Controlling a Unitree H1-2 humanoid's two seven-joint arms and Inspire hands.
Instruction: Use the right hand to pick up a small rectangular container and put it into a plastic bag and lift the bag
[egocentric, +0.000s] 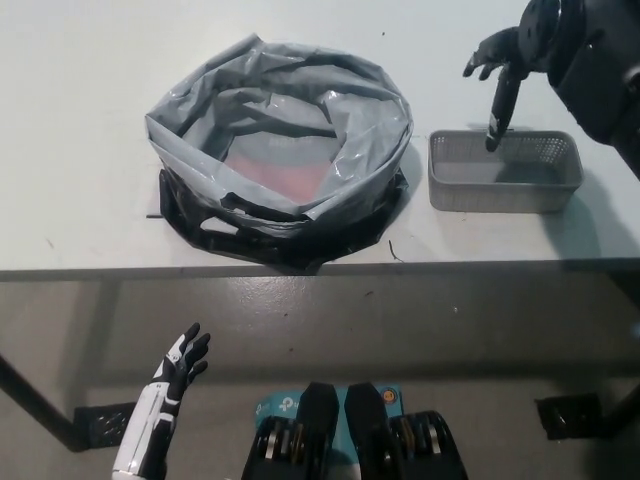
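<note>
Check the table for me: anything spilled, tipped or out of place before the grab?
Nothing stands out. The mesh container sits upright right of the bag, whose crumpled rim is open. The right hand hangs open over the container's far edge. The left hand rests open in front of the table.

Right robot hand (505, 70) hovering, fingers spread; left robot hand (180, 362) low, open.
</note>
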